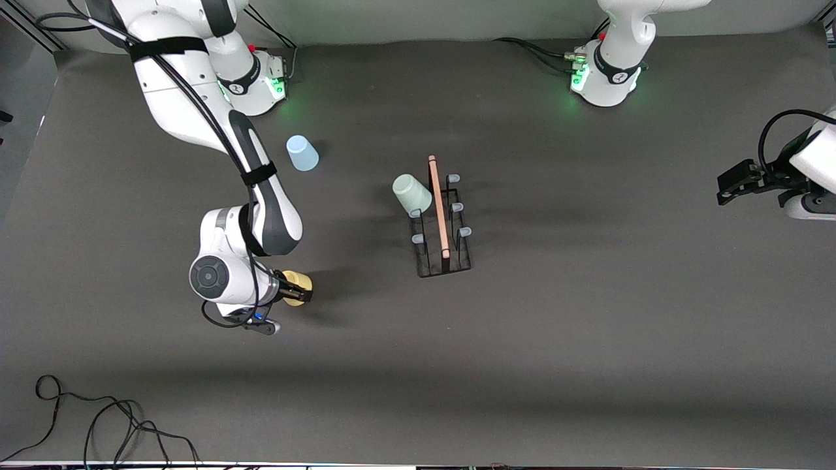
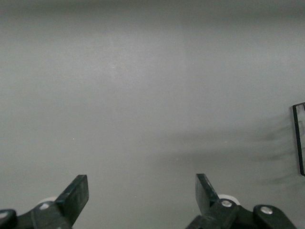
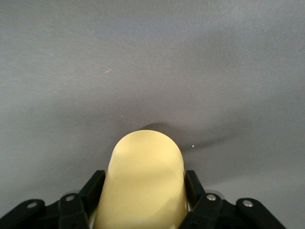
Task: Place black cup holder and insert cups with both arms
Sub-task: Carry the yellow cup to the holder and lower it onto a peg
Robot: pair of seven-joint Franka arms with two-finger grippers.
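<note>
Between right hand [image 3: 143, 200] fingers sits yellow cup [image 3: 143, 181]; left hand [image 2: 140, 193] open.

Left gripper [image 2: 142, 193] hung over bare grey table [image 2: 143, 95], fingers [image 2: 76, 191] spread wide, nothing between. Black cup holder [image 2: 299, 138] edge showed at frame border.

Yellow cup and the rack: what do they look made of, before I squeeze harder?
Yellow cup: probably thin plastic, smooth matte, evenly coloured. Black cup holder: thin wire, likely coated metal, with a pale rod handle that looks wooden and soft-looking pale-blue peg tips.
</note>
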